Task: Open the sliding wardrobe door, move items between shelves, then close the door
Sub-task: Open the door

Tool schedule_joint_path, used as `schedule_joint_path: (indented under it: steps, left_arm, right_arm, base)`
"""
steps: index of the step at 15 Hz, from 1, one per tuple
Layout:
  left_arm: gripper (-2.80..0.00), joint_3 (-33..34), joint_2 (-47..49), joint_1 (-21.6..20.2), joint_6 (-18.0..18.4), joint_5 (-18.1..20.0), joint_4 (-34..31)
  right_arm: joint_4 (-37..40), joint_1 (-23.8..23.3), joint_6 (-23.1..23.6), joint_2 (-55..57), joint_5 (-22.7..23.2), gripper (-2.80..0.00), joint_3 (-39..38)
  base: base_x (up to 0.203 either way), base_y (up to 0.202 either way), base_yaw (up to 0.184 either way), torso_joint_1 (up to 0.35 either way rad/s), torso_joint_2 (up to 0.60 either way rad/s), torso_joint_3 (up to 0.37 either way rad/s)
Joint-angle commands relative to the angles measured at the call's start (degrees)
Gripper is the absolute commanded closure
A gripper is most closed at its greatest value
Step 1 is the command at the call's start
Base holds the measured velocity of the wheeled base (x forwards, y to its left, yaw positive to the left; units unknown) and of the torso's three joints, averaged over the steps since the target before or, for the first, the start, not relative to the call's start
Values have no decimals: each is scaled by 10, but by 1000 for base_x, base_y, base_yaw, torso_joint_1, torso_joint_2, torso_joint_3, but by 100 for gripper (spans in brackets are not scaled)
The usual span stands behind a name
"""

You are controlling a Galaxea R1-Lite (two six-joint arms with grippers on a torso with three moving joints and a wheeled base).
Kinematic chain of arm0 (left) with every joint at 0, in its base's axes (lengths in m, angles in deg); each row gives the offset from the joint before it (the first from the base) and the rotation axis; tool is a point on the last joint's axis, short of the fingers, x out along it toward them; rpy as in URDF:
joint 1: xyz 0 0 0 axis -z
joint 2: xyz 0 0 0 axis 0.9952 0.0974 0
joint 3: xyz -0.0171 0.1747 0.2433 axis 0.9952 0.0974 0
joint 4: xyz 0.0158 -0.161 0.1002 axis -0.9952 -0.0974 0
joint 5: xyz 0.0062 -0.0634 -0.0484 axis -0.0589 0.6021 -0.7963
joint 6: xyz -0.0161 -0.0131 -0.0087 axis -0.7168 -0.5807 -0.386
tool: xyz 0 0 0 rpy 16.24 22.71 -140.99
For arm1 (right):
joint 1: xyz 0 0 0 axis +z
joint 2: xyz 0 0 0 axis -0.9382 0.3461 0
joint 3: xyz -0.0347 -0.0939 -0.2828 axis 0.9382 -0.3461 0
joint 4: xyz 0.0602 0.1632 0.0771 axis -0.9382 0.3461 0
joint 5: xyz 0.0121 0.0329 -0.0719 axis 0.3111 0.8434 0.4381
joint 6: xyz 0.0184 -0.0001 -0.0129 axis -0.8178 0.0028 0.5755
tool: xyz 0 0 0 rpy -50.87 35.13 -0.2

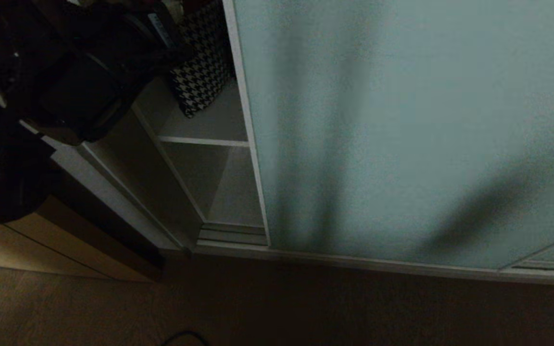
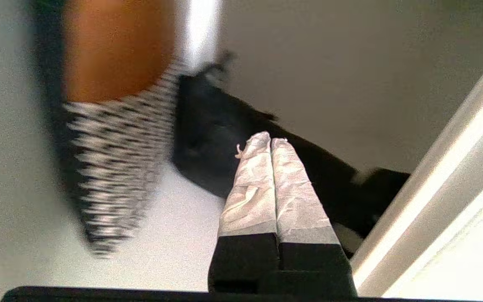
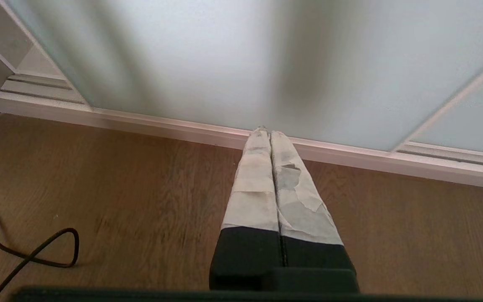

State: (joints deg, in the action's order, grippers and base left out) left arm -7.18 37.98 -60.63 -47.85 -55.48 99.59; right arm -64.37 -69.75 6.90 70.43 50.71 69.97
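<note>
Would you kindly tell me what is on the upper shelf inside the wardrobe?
On the upper shelf stand a houndstooth bag and a black fabric bag. The sliding door hides the rest of that shelf.

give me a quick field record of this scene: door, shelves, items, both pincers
door: sliding wardrobe door partly open, gap at its left edge
shelves: upper shelf holds items; the compartment below it looks bare
items: houndstooth bag on the upper shelf; black fabric bag lying beside it
left pincer: shut, holding nothing, inside the wardrobe and pointing at the black fabric bag
right pincer: shut, holding nothing, low over the wooden floor, aimed at the door's bottom rail
floor: black cable
</note>
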Motion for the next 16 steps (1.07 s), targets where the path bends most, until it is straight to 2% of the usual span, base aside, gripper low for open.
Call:
schedule_joint_path:
  steps: [1, 5, 12, 16]
  left_arm:
    - [0, -17, 28, 22, 1, -2, 2]
    - [0, -86, 92, 52, 12, -24, 2]
    - [0, -156, 186, 150, 44, -51, 5]
    - [0, -220, 249, 184, 59, -57, 5]
  right_arm:
    - [0, 0, 0, 1, 0, 0, 0]
    - [0, 0, 0, 1, 0, 0, 0]
    - [0, 0, 0, 1, 0, 0, 0]
    - [0, 0, 0, 1, 0, 0, 0]
  base:
    - [0, 0, 0, 0, 0, 0]
    - [0, 0, 0, 0, 0, 0]
    - [0, 0, 0, 0, 0, 0]
    - [0, 0, 0, 0, 0, 0]
